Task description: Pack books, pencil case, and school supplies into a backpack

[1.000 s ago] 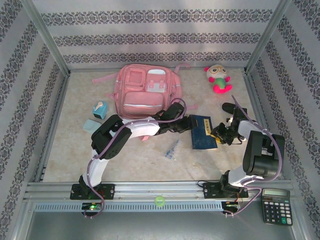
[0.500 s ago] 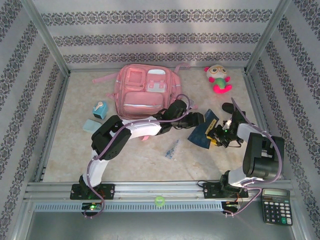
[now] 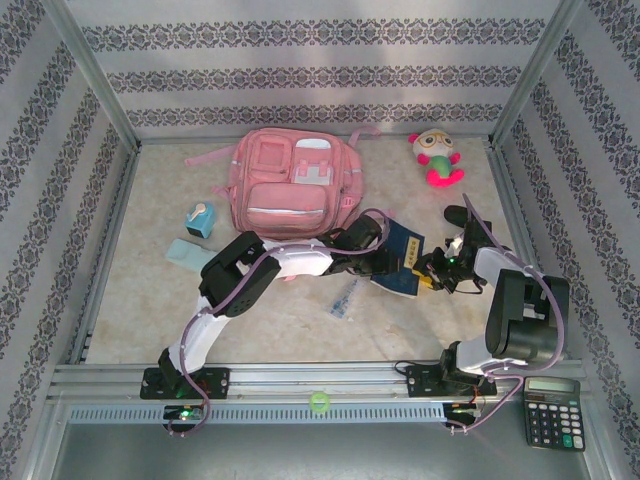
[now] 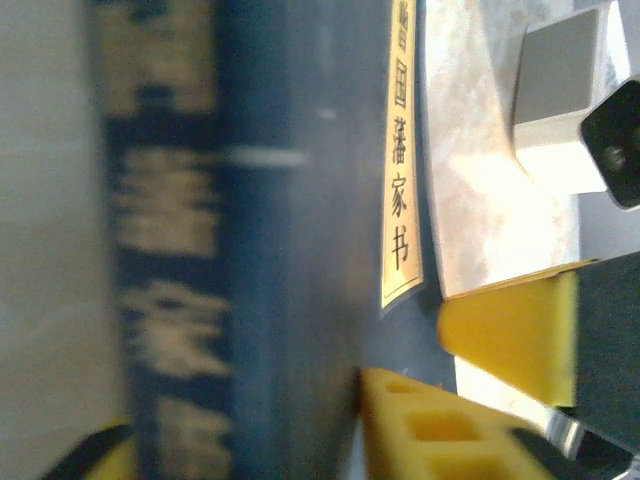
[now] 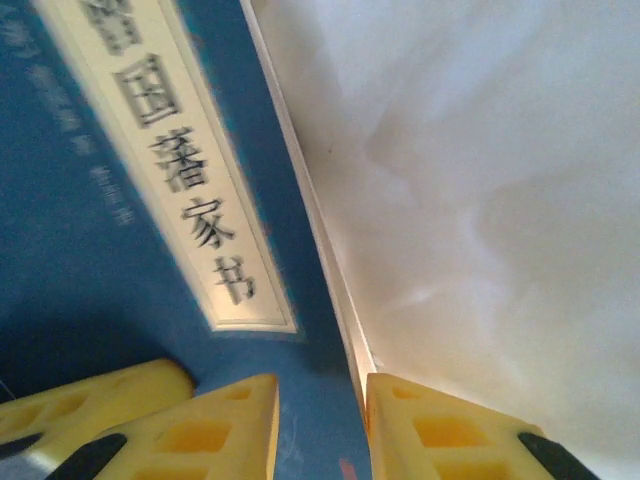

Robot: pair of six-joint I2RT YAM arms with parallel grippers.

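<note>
Overhead, plus wrist close-ups (book (image 3: 408,250) shared)

Marbled table (image 3: 140,300): backpack (image 3: 290,185), plush toy (image 3: 435,156)

The backpack (image 3: 290,185) lies at the table's (image 3: 140,300) back; the plush toy (image 3: 436,157) right of it; the book (image 3: 405,250) before both; the packet (image 3: 345,298) left of the book, nearer.

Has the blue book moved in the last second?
Yes. The book has tipped up off the table and shifted slightly toward the backpack.
</note>
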